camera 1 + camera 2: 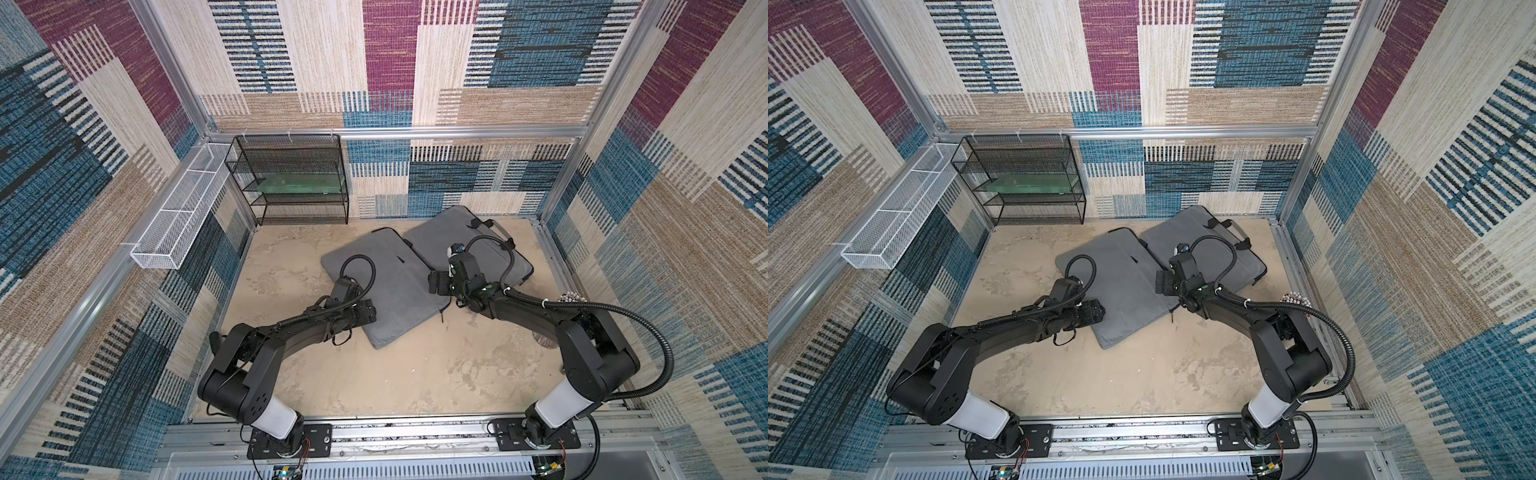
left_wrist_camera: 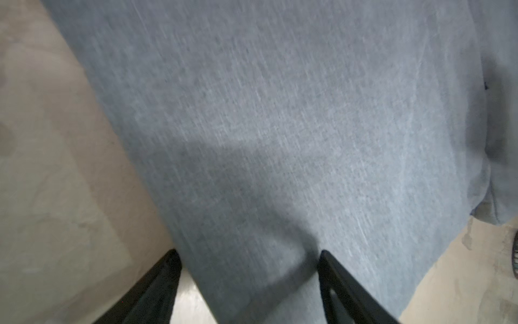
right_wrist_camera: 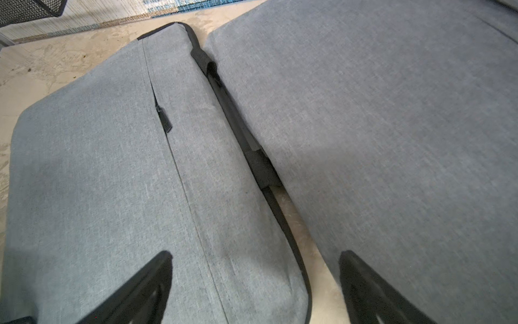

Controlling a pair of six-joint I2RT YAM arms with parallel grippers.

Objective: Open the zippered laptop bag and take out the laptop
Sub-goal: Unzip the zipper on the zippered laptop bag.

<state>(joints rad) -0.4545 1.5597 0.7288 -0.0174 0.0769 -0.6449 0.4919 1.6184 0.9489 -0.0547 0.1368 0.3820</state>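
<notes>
Two parted claws: left claw (image 2: 248, 252) over the laptop bag (image 1: 392, 289), right claw (image 3: 255, 254) above its black edge (image 3: 276, 209).

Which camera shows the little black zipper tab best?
The right wrist view: the zipper tab is close and sharp on the nearer gray bag. In both top views it is only a tiny dark mark. The left wrist view misses it.
</notes>
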